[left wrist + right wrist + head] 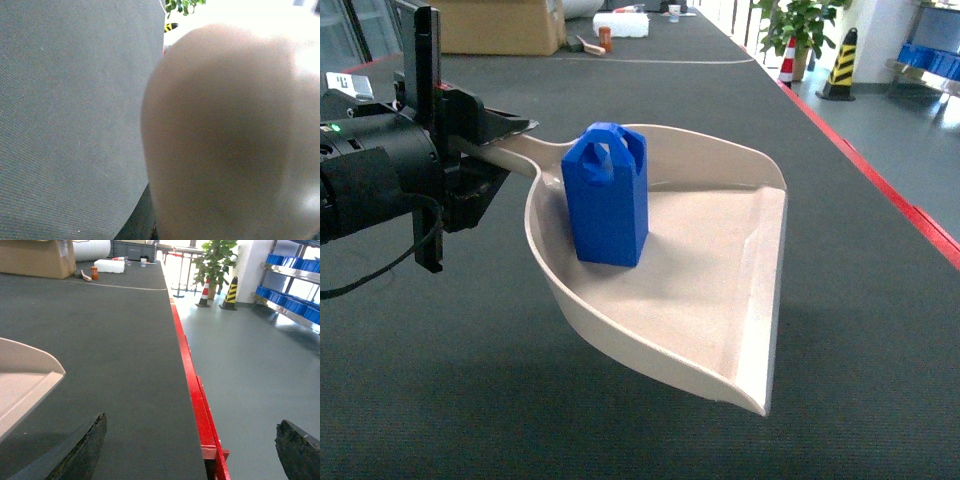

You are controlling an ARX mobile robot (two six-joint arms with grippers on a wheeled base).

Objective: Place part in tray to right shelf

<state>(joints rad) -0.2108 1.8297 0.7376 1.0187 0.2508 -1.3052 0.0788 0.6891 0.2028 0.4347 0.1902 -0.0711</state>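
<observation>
The left gripper (495,150) has its fingers pinching the handle of the tray (720,270), which hangs above the dark counter (470,380); the part (607,195) stands upright inside it, near the handle end, loose; a tilt toward the flat front lip, or a quick swing, could slide or topple it out, I think. The right gripper (195,450) hangs empty with fingers spread wide over the counter's red edge (192,385). The right shelf (292,275) with blue crates stands well apart across the floor. The left wrist view is mostly a beige blur; the grip itself is partly hidden.
</observation>
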